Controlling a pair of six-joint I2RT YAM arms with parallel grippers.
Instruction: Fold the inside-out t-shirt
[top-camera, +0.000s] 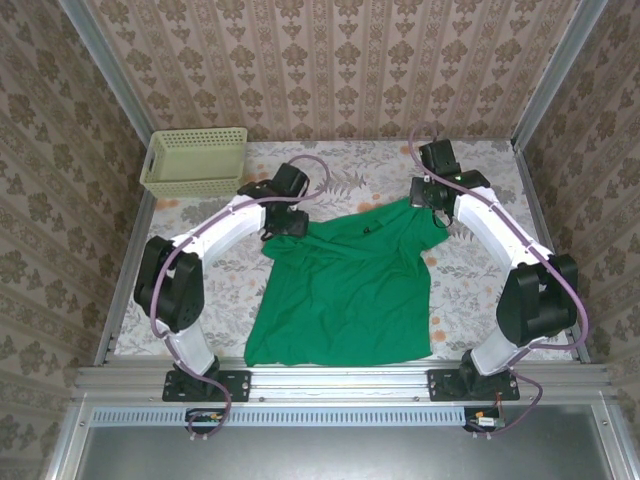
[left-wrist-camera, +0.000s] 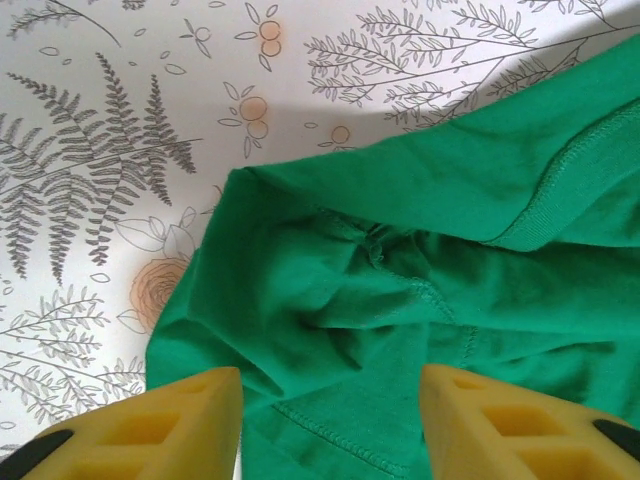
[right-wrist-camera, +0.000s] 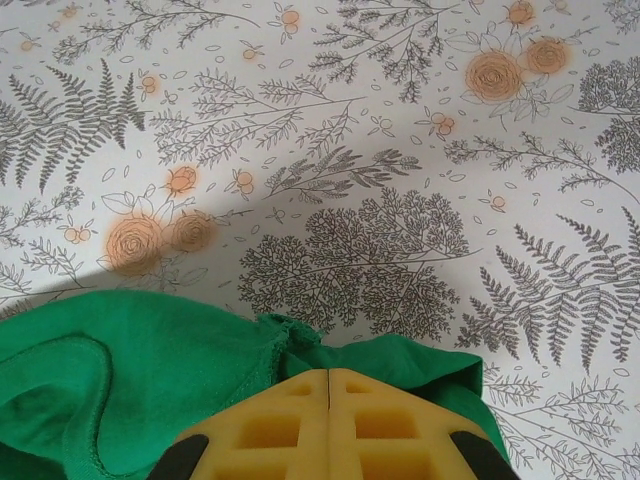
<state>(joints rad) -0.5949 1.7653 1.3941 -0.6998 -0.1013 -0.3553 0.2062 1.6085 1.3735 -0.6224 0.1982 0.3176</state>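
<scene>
Floral tablecloth (top-camera: 225, 282), damask-wallpapered walls (top-camera: 330, 60); green t-shirt (top-camera: 350, 285) spread, basket (top-camera: 195, 160) far-left corner.

Plain bright green inside-out t-shirt (top-camera: 345, 280), soft cloth, no print, lies loosely spread and creased mid-table (top-camera: 480, 270), with one straight edge along the near side and the far part gathered into a rumpled ridge running from far left to far right. In the left wrist view the cloth (left-wrist-camera: 420, 260) is bunched into folds at its far-left corner, with exposed seam stitching and a ribbed band at the right. In the right wrist view its far-right corner (right-wrist-camera: 130, 380) is crumpled, with a stitched edge curling.
</scene>
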